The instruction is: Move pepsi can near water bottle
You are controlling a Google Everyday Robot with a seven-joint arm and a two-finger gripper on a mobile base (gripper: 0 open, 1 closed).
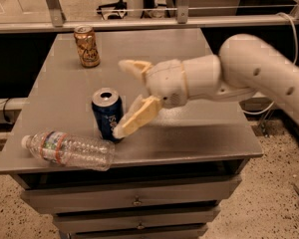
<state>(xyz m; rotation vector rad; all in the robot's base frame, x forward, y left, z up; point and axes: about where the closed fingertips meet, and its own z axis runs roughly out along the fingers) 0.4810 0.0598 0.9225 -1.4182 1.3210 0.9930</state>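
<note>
Closest to the front edge of the table [199,136], the water bottle [70,150] lies on its side, cap pointing left. Right behind its fat end stands the pepsi can [107,114], upright and pretty much touching it. The gripper [121,98] sits just right of the can, fingers spread wide and holding nothing. The lower finger is so close to the can I can't tell if it touches. Way back there's a gold can [86,46]. Looks like placement's done, so next is backing off without clipping the can.

Wide-spread end effector [118,97] right of pepsi can [107,114], water bottle [70,150] just in front, perhaps touching; gold can [86,46] well behind.
</note>
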